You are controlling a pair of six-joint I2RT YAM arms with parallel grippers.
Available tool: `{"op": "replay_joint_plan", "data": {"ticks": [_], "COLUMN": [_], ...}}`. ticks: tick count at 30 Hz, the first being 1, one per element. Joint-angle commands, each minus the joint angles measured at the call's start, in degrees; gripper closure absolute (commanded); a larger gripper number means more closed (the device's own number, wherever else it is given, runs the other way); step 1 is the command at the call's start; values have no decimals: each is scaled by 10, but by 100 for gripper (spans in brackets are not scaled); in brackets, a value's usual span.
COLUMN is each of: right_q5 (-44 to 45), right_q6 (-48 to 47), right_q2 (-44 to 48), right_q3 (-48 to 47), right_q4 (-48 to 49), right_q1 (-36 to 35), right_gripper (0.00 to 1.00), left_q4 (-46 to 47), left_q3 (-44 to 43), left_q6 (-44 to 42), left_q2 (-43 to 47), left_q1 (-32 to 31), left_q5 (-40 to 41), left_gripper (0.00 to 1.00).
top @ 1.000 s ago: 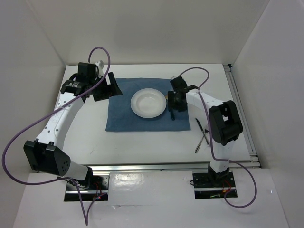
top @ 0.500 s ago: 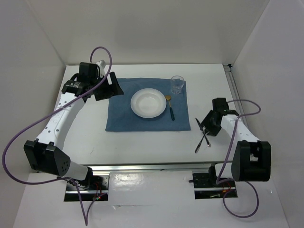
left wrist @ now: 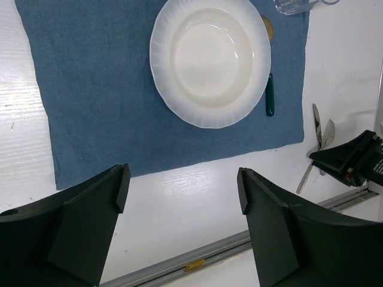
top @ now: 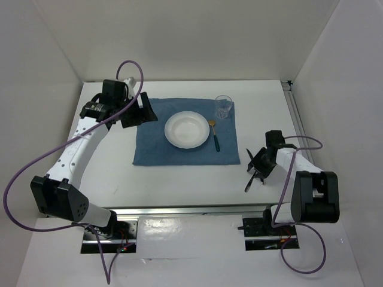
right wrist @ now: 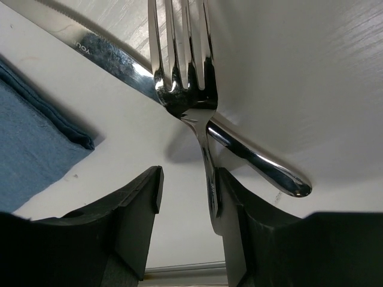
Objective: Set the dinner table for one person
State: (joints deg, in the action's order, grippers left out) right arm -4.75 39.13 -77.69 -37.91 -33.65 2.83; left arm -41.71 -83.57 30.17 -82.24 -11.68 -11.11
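The white dinner table (top: 179, 185) holds a blue placemat (top: 149, 143) with a white plate (top: 187, 130), a clear glass (top: 224, 107) and a green-handled spoon (top: 214, 137) on it. A fork (right wrist: 179, 78) lies crossed over a knife (right wrist: 108, 51) on the bare table right of the placemat. My right gripper (top: 257, 166) is low over them and open. In the right wrist view the fork's handle stands between the jaws of the gripper (right wrist: 188, 191), against the right finger, with a gap to the left finger. My left gripper (top: 140, 110) is open and empty above the placemat's left edge.
White walls enclose the table on three sides. A metal rail (top: 203, 209) runs along the near edge and another along the right edge (top: 302, 137). In the left wrist view the plate (left wrist: 209, 60), the placemat (left wrist: 90, 89) and the right gripper (left wrist: 350, 161) show.
My right arm has swung from the spoon on the placemat to the fork and knife on the right and come down over them. The left arm has hardly moved.
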Motion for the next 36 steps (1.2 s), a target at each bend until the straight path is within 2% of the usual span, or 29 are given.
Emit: {"op": "replay_joint_plan", "data": {"ticks": [1, 6, 12, 16, 20, 24, 32, 36], "right_q5": [16, 21, 8, 54, 100, 93, 82, 99], "right_q6": [13, 13, -25, -19, 0, -5, -6, 7], "right_q2": [-17, -22, -10, -10, 11, 24, -81, -98], "right_q3": [-2, -2, -25, -51, -59, -53, -71, -74], "right_q4": [29, 34, 41, -3, -28, -23, -20, -12], "right_q1": [3, -8, -67, -102, -102, -102, -114, -128], "right_gripper": [50, 50, 53, 54, 53, 52, 52, 63], "left_q4": [18, 13, 13, 13, 13, 13, 8, 2], "left_q3": [1, -5, -16, -16, -21, -27, -37, -42], "left_q6": [-1, -1, -1, -1, -1, -1, -6, -6], "left_q2": [5, 5, 5, 0, 0, -6, -11, -11], "left_q1": [-3, -3, -3, -3, -3, -3, -3, -3], "left_q5": [4, 9, 9, 9, 4, 4, 4, 4], "left_gripper": [9, 9, 9, 9, 9, 9, 9, 9]}}
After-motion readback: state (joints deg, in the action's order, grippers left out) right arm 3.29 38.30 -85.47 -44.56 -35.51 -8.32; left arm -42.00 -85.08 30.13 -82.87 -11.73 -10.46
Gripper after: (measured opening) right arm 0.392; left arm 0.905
